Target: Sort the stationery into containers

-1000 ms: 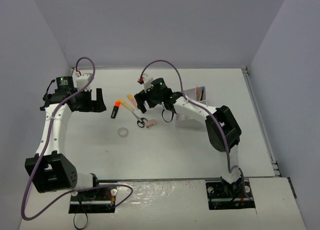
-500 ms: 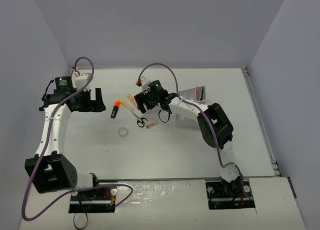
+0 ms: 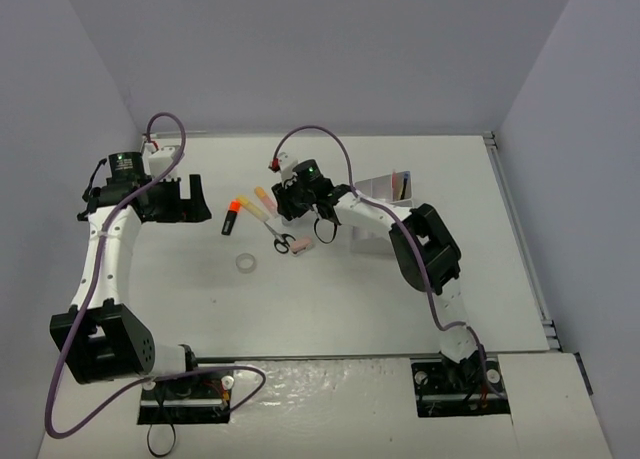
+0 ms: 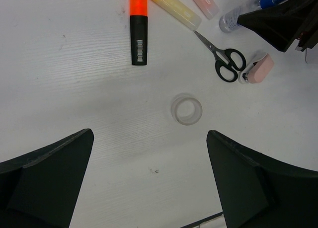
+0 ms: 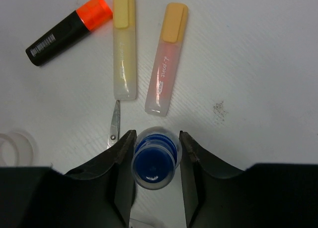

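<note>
**Top view**
- Left gripper [image 3: 188,199]: over the far left part of the table [image 3: 330,314], fingers apart, holding nothing.
- Right gripper [image 3: 285,203]: low over the stationery near the far edge, left of the middle; its grip cannot be told from here.
- Organiser tray [image 3: 383,186]: by the far edge, right of the middle, partly behind the right arm.
- Tape ring [image 3: 245,264]: flat and alone, closer to the near edge than the other items.

**Left wrist view**
- Left gripper [image 4: 154,188]: both fingers [image 4: 49,183] spread wide, nothing between them.
- Orange highlighter [image 4: 138,29]: lying with its cap right beside the yellow highlighter, apart from the pink highlighter [image 4: 202,0].
- Scissors [image 4: 223,59]: blades closed, handles just beside the pink stapler [image 4: 258,70].

**Right wrist view**
- Right gripper [image 5: 156,144]: fingers [image 5: 119,163] pressed on both sides of the blue-capped bottle [image 5: 155,161], seen cap-on.
- Blue-capped bottle: upright, just beside the scissors' tip, with the yellow and pink highlighters lying past it.
</note>
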{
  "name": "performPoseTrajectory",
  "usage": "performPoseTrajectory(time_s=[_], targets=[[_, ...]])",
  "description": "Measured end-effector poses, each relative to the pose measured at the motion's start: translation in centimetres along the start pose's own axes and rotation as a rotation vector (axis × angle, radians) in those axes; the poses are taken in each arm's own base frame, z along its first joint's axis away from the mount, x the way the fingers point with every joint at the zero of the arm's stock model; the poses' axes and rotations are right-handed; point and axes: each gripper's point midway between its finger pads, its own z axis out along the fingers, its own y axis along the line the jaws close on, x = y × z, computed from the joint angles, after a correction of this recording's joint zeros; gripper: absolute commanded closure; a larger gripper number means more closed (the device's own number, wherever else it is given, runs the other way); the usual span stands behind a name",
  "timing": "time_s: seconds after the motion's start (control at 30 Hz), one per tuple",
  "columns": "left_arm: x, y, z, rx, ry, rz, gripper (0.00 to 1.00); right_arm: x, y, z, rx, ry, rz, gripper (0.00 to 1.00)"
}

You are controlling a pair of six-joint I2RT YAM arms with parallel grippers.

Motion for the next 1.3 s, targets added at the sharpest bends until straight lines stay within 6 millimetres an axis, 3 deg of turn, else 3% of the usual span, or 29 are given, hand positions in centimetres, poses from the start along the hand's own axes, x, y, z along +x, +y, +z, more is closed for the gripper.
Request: performPoseTrajectory(time_s=[0.1,0.17,0.5,0.67,0.73,0.83,0.93,1.03,1.13,1.3], targets=[[0.1,0.1,0.2,0.002,0.005,-0.003,0.03,-0.2,0.1,0.2,-0.002,-0.006,-0.006,0.95],[0.1,0.1,0.3,0.003,0.007,-0.005,0.03,-0.2,0.1,0.2,-0.002,-0.005,-0.009,0.99],[0.2,0.3,0.7,0.004,0.018,-0.01,0.03,-0.2,-0.2,0.1,0.005,-0.004,-0.019,1.0],[0.2,0.4,0.8,0.003,0.02,-0.011,0.03,-2.2,-0.7,-1.5,0.017,-0.039,0.011,1.0],[0.2,0.4,0.8,0.003,0.021,-0.011,0.03,-4.2,-1.0,-3.3,0.02,-0.078,0.038,1.0],[0.2,0.5,0.8,-0.005,0.022,-0.01,0.03,-8.4,-3.0,-7.9,0.048,-0.179,0.086,1.0],[0.3,0.8,0.8,-0.02,0.024,-0.006,0.03,-11.9,-6.0,-14.4,0.11,-0.295,0.131,1.0],[0.3,1.0,0.8,-0.032,0.025,-0.001,0.03,-13.8,-9.1,-21.1,0.218,-0.386,0.152,1.0],[0.3,1.1,0.8,-0.036,0.023,0.005,0.03,-14.1,-9.9,-25.4,0.287,-0.424,0.16,1.0],[0.3,1.5,0.7,-0.051,0.02,0.01,0.03,-10.4,-9.8,-28.1,0.363,-0.338,0.182,1.0]])
